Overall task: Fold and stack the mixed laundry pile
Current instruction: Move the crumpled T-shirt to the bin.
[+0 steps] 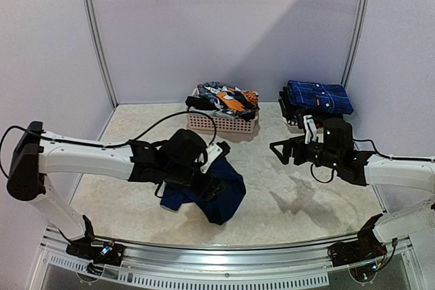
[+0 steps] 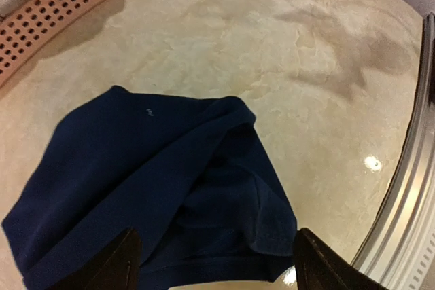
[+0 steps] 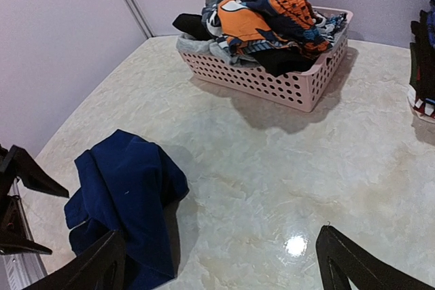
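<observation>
A dark blue shirt (image 1: 228, 198) lay in a bunch on the counter (image 1: 292, 198), near the front edge and a bit left of the middle. It was not flat. One side was folded over on itself, and a seam showed near its edge in the left wrist view (image 2: 136, 181).

The left end effector (image 1: 216, 168) hung over the shirt. Its two fingers (image 2: 122, 259) were spread wide. It held nothing, and the shirt showed in the gap between them. The fingers did not touch the cloth.

The right end effector (image 1: 277, 151) was over the bare counter on the right, well apart from the shirt. Its fingers (image 3: 102, 259) were wide too, with nothing in them.

A pink basket (image 1: 224, 123) with holes in its walls stood at the back of the counter, near the middle. The pile (image 1: 230, 98) sat heaped inside it, up past the rim. An orange, blue and white piece lay on top (image 3: 262, 15), with black and grey cloth under it.

At the back right sat a stack (image 1: 318, 96) of folded clothes, with a blue checked piece on top.
</observation>
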Controlling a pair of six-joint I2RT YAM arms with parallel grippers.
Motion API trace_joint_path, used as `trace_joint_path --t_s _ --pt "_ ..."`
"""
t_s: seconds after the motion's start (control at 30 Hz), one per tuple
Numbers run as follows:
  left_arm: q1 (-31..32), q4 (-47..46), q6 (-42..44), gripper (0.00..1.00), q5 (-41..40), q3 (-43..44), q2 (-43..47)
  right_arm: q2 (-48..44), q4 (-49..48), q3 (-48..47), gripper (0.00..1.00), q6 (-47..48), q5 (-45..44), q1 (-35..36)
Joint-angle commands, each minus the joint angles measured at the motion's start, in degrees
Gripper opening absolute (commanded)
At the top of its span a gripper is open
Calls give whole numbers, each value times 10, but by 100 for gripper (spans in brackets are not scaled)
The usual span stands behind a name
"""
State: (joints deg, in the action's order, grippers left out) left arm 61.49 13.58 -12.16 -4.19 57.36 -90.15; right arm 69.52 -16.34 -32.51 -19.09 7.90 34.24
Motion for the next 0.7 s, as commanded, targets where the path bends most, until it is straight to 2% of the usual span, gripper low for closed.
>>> trace_joint_path --t_s 0.0,0.13,0.23,0.5,0.67 --pt "-1 23 -13 81 -80 -38 83 24 -20 -5 99 2 58 9" --pt "-14 75 -50 81 -143 -68 125 49 -11 -24 99 16 59 42" --pt "-24 97 -77 78 -160 -97 145 75 23 -54 98 49 39 89" --pt "-46 91 -113 70 -153 -153 164 155 73 -127 97 106 -8 198" --pt "-62 68 -113 69 -148 -166 143 205 102 -165 97 114 -58 248"
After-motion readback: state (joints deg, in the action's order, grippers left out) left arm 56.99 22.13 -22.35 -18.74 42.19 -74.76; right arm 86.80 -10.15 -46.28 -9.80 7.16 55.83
